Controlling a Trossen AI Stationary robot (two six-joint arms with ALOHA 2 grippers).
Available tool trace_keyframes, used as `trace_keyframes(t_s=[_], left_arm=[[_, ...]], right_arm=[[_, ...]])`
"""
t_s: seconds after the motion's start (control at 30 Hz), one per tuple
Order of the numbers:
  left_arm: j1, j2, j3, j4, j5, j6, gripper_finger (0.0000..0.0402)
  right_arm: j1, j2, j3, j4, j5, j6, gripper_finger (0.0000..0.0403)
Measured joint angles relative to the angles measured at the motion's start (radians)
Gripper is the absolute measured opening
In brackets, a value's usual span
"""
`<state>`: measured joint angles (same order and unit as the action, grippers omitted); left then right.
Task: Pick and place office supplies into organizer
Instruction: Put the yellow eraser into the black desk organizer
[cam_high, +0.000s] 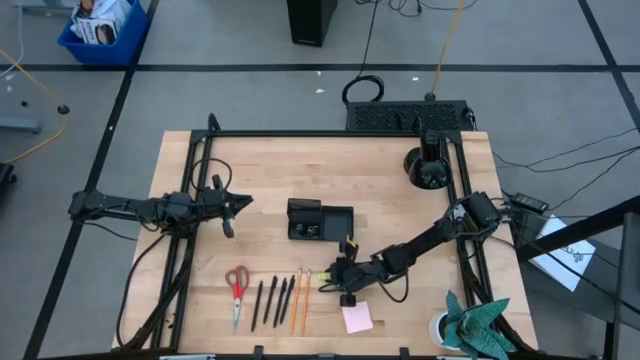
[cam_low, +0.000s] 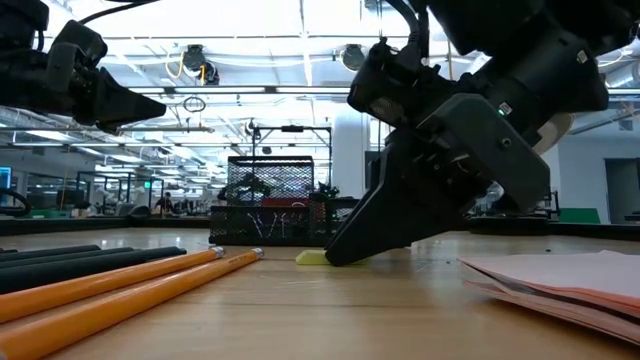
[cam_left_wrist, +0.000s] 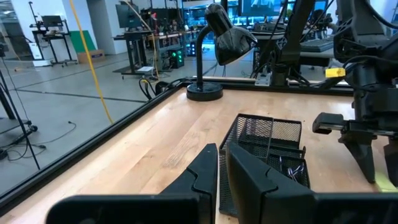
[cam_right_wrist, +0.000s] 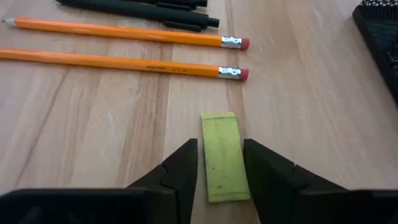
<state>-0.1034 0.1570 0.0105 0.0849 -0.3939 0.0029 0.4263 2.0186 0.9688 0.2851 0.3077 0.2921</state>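
Right gripper (cam_right_wrist: 217, 168) open, fingers straddling the yellow-green bit (cam_right_wrist: 222, 155) lying flat at lower centre; long axis runs between the fingers, crosswise to the orange pencils (cam_right_wrist: 124, 62). Left gripper (cam_high: 232, 208) shut, hovering left of the organizer (cam_high: 320, 220).

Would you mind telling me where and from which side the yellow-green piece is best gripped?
Across its two long edges, coming straight down from above. The yellow-green piece lies flat on the table as a narrow rectangle, and the right tool already straddles its narrow width, one finger each side. The pencils lie clear of it.
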Motion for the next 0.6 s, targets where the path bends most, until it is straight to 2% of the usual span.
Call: trace_keyframes(t_s=[0.27, 0.6], left_arm=[[0.000, 0.000, 0.000, 0.000, 0.000, 0.000, 0.0042], [0.000, 0.000, 0.000, 0.000, 0.000, 0.000, 0.0042]], right_arm=[[0.000, -0.002, -0.002, 0.130, -0.019, -0.089, 0.0060], [-0.001, -0.009, 0.046, 0.141, -0.024, -0.116, 0.0061]])
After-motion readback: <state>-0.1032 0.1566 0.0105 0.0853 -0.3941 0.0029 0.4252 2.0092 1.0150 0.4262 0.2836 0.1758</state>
